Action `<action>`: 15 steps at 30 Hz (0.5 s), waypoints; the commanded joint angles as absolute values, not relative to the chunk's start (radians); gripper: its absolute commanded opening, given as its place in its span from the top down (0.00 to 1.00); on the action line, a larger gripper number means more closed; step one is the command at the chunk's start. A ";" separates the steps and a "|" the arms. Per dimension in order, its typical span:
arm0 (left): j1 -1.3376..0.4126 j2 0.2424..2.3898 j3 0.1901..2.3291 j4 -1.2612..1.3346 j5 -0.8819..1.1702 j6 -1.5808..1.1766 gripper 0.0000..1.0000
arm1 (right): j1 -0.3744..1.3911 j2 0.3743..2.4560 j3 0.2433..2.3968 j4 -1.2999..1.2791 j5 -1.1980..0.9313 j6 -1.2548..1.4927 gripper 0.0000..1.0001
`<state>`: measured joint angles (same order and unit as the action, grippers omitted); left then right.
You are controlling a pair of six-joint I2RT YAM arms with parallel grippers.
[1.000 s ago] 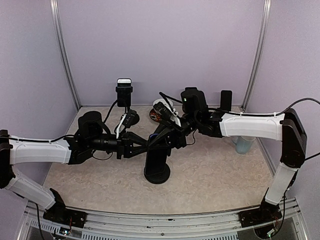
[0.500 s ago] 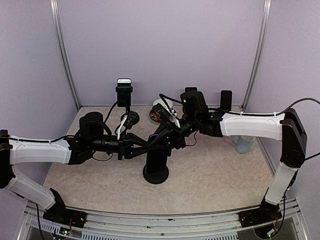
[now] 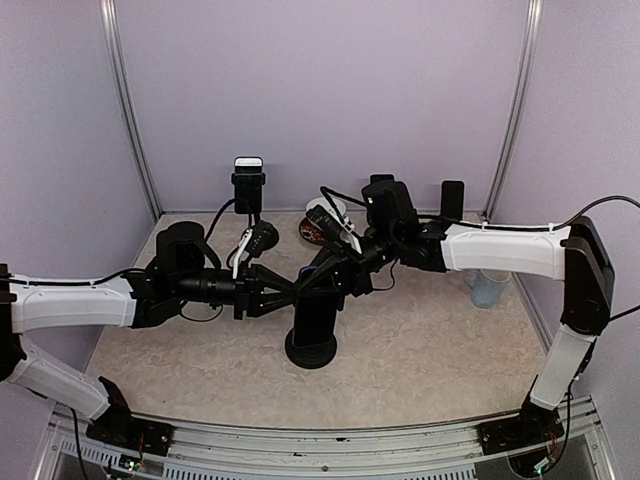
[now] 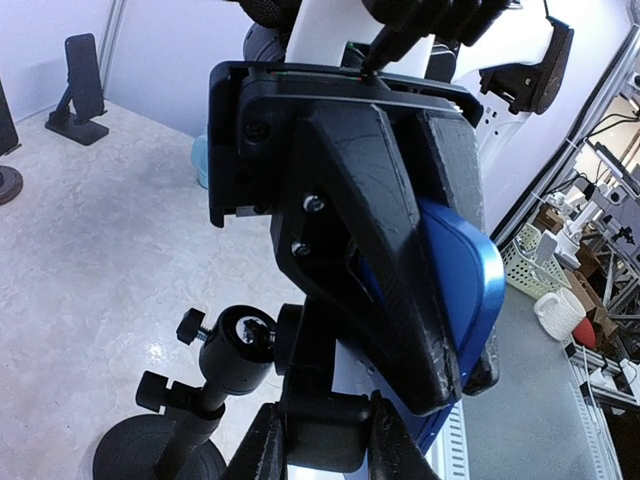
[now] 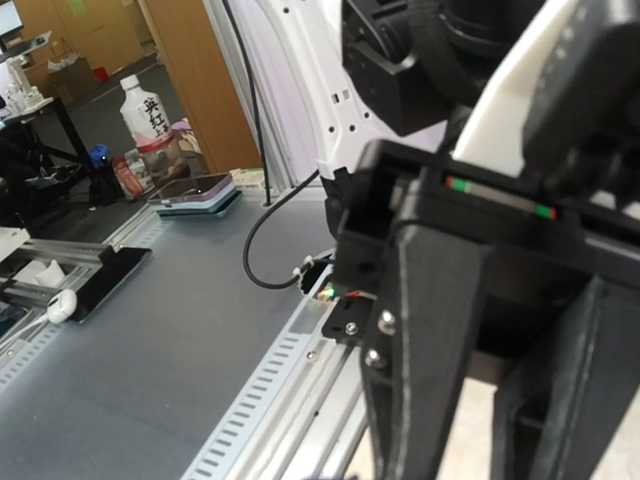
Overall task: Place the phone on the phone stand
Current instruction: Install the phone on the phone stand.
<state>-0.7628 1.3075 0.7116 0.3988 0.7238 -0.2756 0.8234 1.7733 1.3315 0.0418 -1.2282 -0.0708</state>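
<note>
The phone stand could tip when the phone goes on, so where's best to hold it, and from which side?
Probably the black bracket by the ball joint of the phone stand, coming level from the left: the round base is flat and wide, and the right gripper holding the phone crowds the top. The left gripper grips there.

Table (image 3: 430, 350), centre: phone stand (image 3: 313, 335). At the stand's top: phone (image 4: 460, 280), with left gripper (image 4: 325, 445) on its left side and right gripper (image 3: 333, 277) on its far-right side. Far edge, left of centre: second stand (image 3: 248, 188). Far edge, right of centre: third stand (image 3: 452, 200). Right edge, nearer than the third stand: cup (image 3: 488, 290).
</note>
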 commanded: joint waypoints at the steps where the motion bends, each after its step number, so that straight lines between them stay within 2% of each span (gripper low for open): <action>1: -0.744 1.208 0.760 0.480 0.775 -0.239 1.00 | 0.764 1.778 1.329 -0.065 -1.190 -0.112 1.00; 15: -0.739 1.166 0.733 0.471 0.746 -0.244 1.00 | 0.757 1.773 1.316 -0.071 -1.185 -0.112 1.00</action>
